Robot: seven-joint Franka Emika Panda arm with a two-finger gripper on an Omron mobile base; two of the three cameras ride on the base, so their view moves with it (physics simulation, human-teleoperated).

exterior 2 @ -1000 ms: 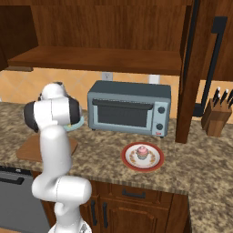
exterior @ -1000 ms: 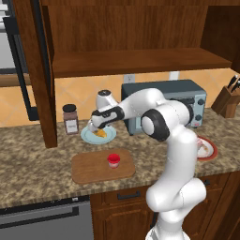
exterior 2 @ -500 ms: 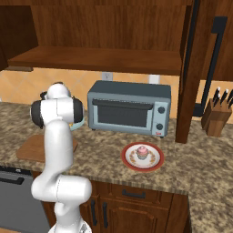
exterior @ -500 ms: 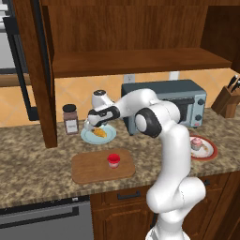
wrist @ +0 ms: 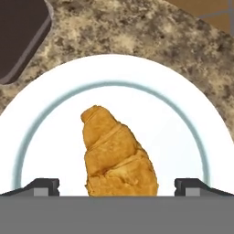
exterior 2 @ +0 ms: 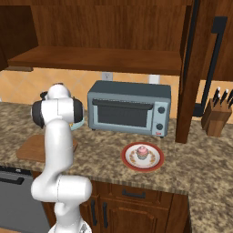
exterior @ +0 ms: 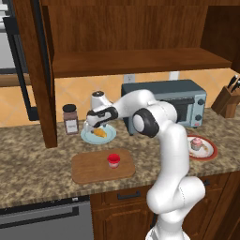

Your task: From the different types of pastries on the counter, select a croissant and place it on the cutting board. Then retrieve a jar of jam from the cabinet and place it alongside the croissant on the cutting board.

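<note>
- The tool (exterior: 92, 125) hangs low over the white plate (exterior: 98, 136), its two fingertips (wrist: 42, 186) spread wide apart and holding nothing.
- In the hand view the croissant (wrist: 116, 157) lies between the spread tips, its near end level with them and its pointed end running away from the tool; neither tip visibly touches it.
- The croissant (exterior: 99, 132) rests on the plate, just below the tool in the left base view.
- Nearer the robot than the tool, the cutting board (exterior: 103, 166) lies flat on the bench (exterior: 33, 164), with the jar of jam (exterior: 113, 160) standing upright on it.
- Beside the tool, away from the toaster oven (exterior: 174, 102), a dark-lidded jar (exterior: 70, 119) stands close to the plate.
- In front of the oven, well apart from the tool, the pink cupcake (exterior 2: 142, 152) sits on a red-rimmed plate (exterior 2: 142, 157).
- The cabinet (exterior: 131, 58) shelf spans overhead.
</note>
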